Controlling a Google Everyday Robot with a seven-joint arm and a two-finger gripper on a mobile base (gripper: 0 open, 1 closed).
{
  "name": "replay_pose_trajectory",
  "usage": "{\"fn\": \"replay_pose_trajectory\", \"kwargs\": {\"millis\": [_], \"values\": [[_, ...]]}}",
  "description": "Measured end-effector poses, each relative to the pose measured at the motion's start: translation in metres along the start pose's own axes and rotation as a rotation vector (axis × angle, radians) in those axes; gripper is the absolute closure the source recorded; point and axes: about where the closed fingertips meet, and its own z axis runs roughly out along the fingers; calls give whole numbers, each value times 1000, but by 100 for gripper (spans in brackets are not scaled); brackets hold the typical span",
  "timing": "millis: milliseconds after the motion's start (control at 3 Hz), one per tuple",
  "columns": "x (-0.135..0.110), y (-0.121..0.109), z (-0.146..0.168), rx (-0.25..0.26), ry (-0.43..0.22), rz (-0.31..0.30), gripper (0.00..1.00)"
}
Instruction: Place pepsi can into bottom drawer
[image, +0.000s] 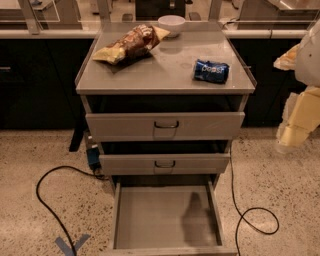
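Observation:
The pepsi can (211, 71), blue with white lettering, lies on its side on the right part of the grey cabinet top (165, 70). The bottom drawer (165, 217) is pulled out wide, and its flat grey floor holds nothing but a shadow. My gripper (294, 131), pale yellow and white, hangs at the right edge of the camera view, to the right of the cabinet and above the level of its top. It holds nothing that I can see and is well apart from the can.
A brown-yellow chip bag (131, 44) and a white bowl (171, 24) sit on the back of the cabinet top. The two upper drawers (165, 126) with dark handles are slightly pulled out. Black cables (47, 195) run across the speckled floor on both sides.

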Motion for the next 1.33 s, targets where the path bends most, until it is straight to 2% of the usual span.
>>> {"fn": "replay_pose_trajectory", "kwargs": {"millis": [333,667,1000,1333], "values": [[0,0,0,0,0,0,0],[3,-31,4,21,1,-17,0],[6,-88,15,54,19,-70,0],[0,-158,30,108,22,-129,0]]}}
